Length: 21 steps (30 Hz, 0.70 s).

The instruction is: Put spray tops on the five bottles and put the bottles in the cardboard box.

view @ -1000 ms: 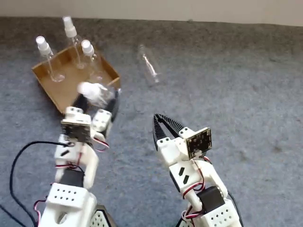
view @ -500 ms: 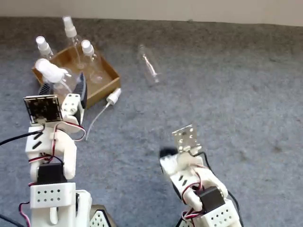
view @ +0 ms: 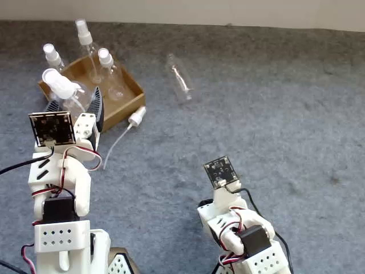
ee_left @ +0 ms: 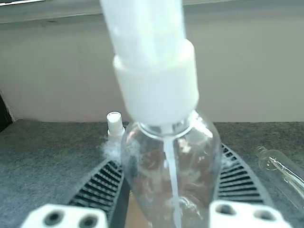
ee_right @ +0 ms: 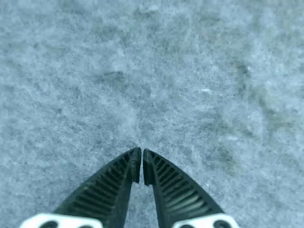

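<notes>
My left claw [view: 75,105] is clamped on a clear bottle [ee_left: 168,161] that wears a white spray top [ee_left: 154,85]. My two black fingers press its sides. The bottle leans a little and sits at the near corner of the cardboard box [view: 122,108]; I cannot tell whether its base touches the box floor. Three other capped bottles [view: 108,63] stand upright in the box beyond it. A loose spray top [view: 136,118] lies on the grey bench [view: 274,114] just beside the box's near right wall, its thin tube trailing back toward my left arm. An uncapped bottle [view: 178,80] lies on its side farther right, well apart from the box. My right claw [ee_right: 142,164] is pinched narrow, tips almost touching, holding nothing, low over bare bench near its own base.
</notes>
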Available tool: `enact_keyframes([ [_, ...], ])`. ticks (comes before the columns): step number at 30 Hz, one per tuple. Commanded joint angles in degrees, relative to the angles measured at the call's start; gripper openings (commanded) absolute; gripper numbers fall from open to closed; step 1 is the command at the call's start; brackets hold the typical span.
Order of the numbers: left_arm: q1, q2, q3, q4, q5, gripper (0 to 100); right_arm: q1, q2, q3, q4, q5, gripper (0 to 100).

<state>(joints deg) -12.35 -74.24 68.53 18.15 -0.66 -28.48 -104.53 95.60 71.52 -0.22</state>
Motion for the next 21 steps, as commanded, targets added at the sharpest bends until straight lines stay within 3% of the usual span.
enact_keyframes([
  [1, -0.22, 0.4, -5.32, 0.0, -0.97, 8, 0.57, -0.84, 8.04, 0.22, 0.62, 0.9],
  [3, -0.48, 3.03, -7.87, 0.44, -1.05, 8, 0.57, -0.84, 8.04, 0.22, 0.62, 0.9],
  [9, -0.48, 17.71, -20.0, 11.52, -1.05, 8, 0.57, -0.84, 8.04, 0.22, 0.62, 0.9],
  [15, -0.66, 27.12, -23.6, 8.79, -1.23, 8, 0.48, -0.84, 7.96, 0.22, 0.53, 0.9],
  [21, -5.67, 33.89, -23.43, 3.52, -1.05, 8, 0.4, -0.84, 7.96, 0.22, 0.35, 0.9],
])
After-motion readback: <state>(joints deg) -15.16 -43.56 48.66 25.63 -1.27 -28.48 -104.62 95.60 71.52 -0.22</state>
